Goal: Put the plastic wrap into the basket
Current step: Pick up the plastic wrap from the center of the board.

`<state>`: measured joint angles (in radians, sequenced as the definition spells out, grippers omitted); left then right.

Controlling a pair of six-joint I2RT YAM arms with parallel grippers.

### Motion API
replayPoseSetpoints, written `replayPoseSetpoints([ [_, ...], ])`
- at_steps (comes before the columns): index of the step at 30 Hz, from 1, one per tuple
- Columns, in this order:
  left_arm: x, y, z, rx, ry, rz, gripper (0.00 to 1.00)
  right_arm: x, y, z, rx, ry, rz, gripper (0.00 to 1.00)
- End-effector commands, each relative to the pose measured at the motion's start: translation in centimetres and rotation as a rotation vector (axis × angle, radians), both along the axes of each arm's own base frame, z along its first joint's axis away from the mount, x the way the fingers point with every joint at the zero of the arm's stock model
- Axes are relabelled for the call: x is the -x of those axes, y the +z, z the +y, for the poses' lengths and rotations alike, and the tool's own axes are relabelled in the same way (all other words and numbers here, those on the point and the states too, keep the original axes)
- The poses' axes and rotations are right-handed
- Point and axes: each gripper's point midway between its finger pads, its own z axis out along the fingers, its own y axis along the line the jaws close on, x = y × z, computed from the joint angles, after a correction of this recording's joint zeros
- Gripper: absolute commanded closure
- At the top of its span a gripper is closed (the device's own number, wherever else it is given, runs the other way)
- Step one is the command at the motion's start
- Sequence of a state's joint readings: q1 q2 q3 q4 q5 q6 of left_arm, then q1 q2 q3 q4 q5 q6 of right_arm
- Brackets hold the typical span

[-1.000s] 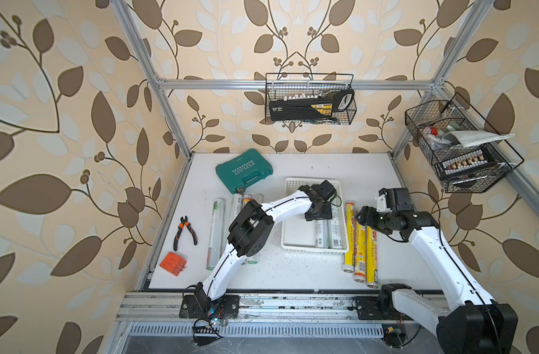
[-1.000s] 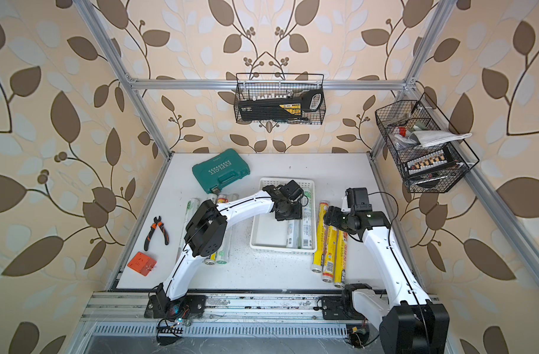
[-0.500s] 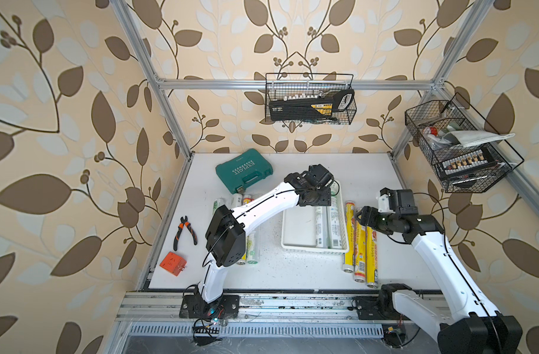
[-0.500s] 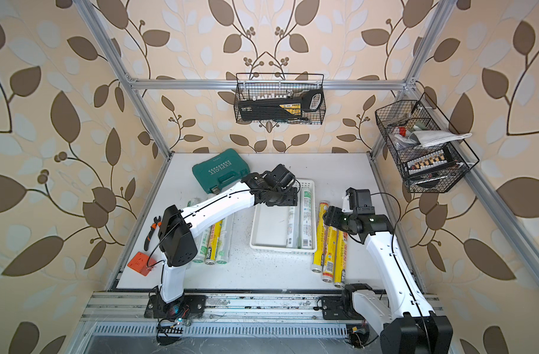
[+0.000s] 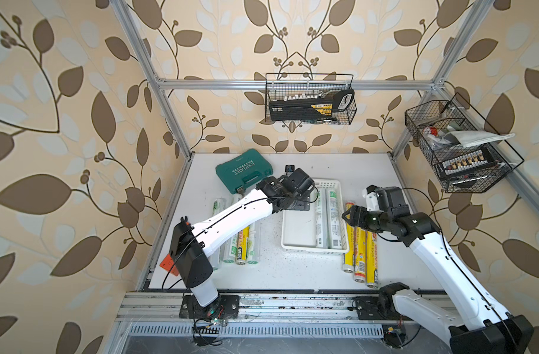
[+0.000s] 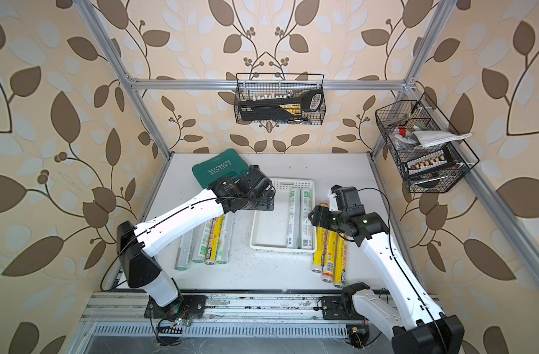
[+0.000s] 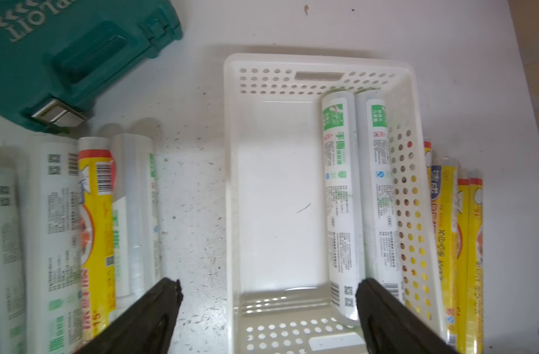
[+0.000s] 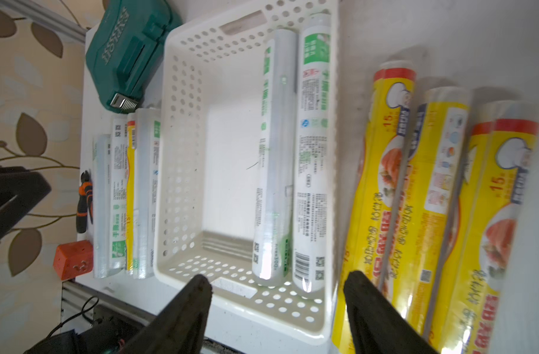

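Where the white basket (image 5: 297, 230) sat mid-bench, two silvery-white rolls of plastic wrap with green print (image 5: 321, 217) (image 5: 334, 217) lay side by side inside it, lengthwise, against its right-hand wall; the rest of the floor was bare. Both top views agreed on this (image 6: 294, 217). Left gripper (image 7: 268, 286): jaws spread wide, holding nothing, hung above the basket; in the left wrist view one finger (image 7: 157, 306) stood over the bench (image 5: 292, 269) just outside the left wall, the other over the rolls inside. Right gripper (image 8: 277, 277): jaws well apart, also empty, poised over the basket's right wall. Three yellow rolls (image 5: 360, 245) lay parallel on the bench just beside that wall, touching one another. Four more rolls lay on the basket's left side, partly under the left arm: one yellow (image 6: 214, 242) among three silvery ones (image 6: 200, 245). A green tool case (image 5: 243, 170) sat behind them, near the basket's far left corner. Pliers (image 8: 84, 199) and a small orange block (image 8: 73, 259) lay at the bench's left edge.
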<state>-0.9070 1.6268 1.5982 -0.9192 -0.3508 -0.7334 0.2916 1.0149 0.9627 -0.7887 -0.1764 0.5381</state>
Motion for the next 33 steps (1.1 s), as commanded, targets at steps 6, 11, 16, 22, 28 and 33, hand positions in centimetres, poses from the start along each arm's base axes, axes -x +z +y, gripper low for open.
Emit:
replayPoseSetpoints([
  [6,2.0,1.0,10.3,-0.003,0.184,-0.073,0.02,-0.8,0.2,3.8,0.093,0.011,-0.006,0.28],
  [11,2.6,-0.2,12.5,0.022,0.217,-0.053,0.01,-0.6,-1.0,1.3,0.210,-0.041,0.020,0.27],
  [16,2.4,-1.2,12.1,0.015,0.203,-0.024,0.01,-0.7,-3.3,-3.0,0.183,-0.134,0.102,0.29],
  [22,1.8,-2.2,11.1,0.016,0.188,0.006,0.01,-0.6,-5.9,-6.4,0.123,-0.204,0.171,0.34],
  [28,1.5,-2.9,10.4,0.022,0.179,0.026,0.01,-0.4,-7.9,-6.9,0.127,-0.206,0.215,0.35],
  [33,1.5,-3.3,10.2,0.019,0.175,0.038,0.01,-0.4,-9.4,-6.5,0.117,-0.189,0.252,0.39],
])
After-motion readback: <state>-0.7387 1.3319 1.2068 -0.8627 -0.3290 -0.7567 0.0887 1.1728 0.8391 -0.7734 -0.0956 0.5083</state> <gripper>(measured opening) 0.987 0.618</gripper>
